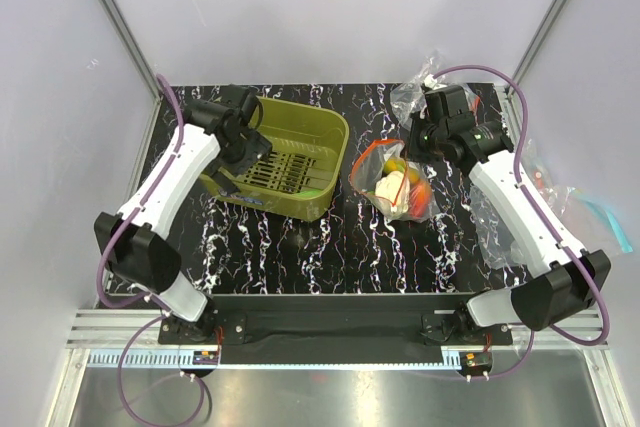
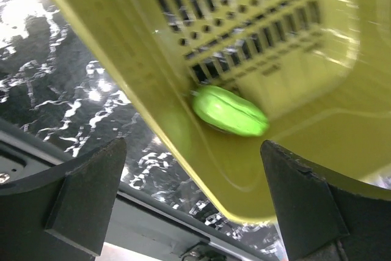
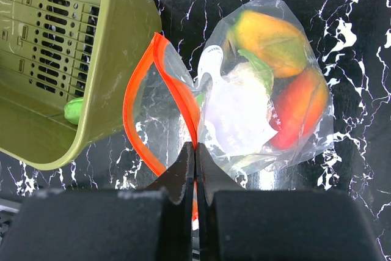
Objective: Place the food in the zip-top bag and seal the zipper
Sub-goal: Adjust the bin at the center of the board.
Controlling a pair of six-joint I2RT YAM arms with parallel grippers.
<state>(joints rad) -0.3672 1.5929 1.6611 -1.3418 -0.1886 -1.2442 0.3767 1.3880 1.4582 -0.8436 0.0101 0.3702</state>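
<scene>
The zip-top bag (image 1: 395, 182) lies right of centre with its red zipper (image 3: 137, 90) gaping open. Inside it, in the right wrist view, are an orange piece (image 3: 269, 35), a red-orange mango (image 3: 299, 108), a white cauliflower (image 3: 241, 87) and a green leaf (image 3: 259, 68), behind the white label (image 3: 229, 126). My right gripper (image 3: 195, 148) is shut on the zipper strip at the bag's mouth (image 1: 413, 139). One bright green piece (image 2: 230, 111) lies inside the tilted olive basket (image 1: 285, 157). My left gripper (image 2: 195, 212) is open, its fingers (image 2: 85, 200) either side of the basket's rim.
A crumpled clear bag (image 1: 418, 87) lies at the back right behind my right arm. More clear bags (image 1: 560, 212), one with a light-blue strip (image 1: 605, 215), hang over the table's right edge. The basket (image 3: 122, 59) is close beside the bag's mouth.
</scene>
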